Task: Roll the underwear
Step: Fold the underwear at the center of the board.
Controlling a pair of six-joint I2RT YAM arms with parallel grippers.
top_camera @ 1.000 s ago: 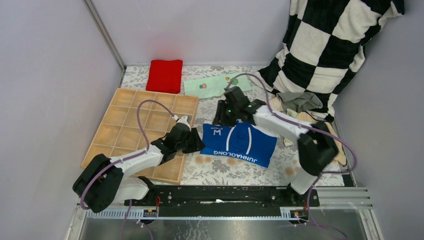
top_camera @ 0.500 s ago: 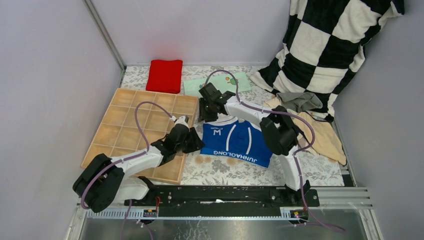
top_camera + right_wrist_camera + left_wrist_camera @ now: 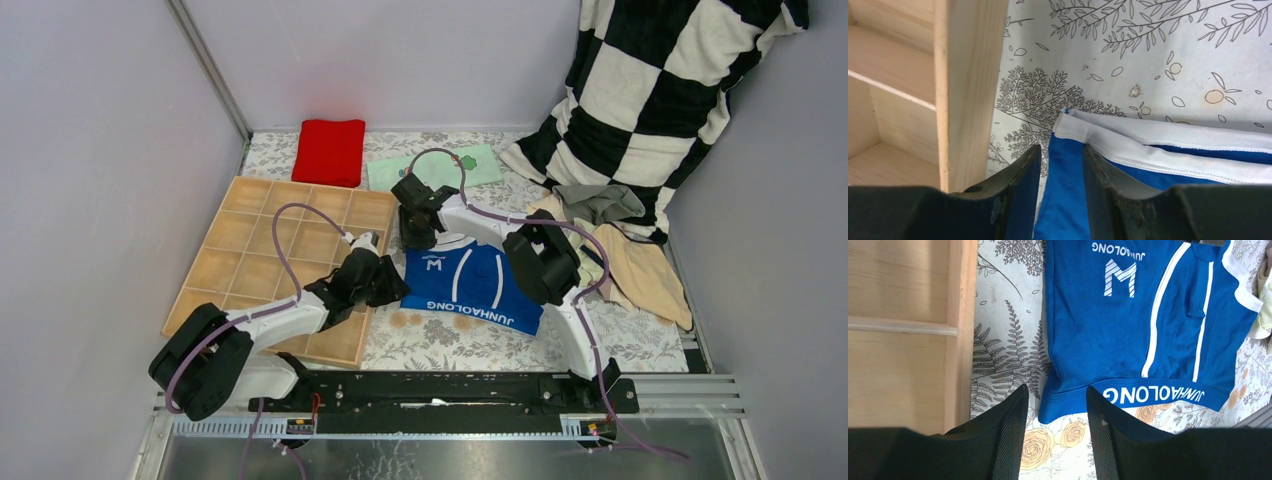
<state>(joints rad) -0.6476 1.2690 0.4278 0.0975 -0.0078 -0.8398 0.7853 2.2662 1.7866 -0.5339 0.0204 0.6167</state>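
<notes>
Straddling the near-left waistband corner of the blue underwear [image 3: 1128, 315], the left gripper [image 3: 1054, 412] has its 2 fingers parted. The right gripper [image 3: 1060, 165] sits at the far-left, white-hemmed corner, jaws apart too, with blue fabric between. The garment lies flat on the floral cloth [image 3: 450, 342], just beside the wooden tray [image 3: 262, 185].

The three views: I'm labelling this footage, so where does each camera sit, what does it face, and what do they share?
Top: above and behind, looking down on the table; left arm and right arm show.
Left wrist: looks down past the left gripper at the blue underwear.
Right wrist: looks past the right gripper at the underwear's white hem.
Shared: all show the underwear and wooden tray.
</notes>
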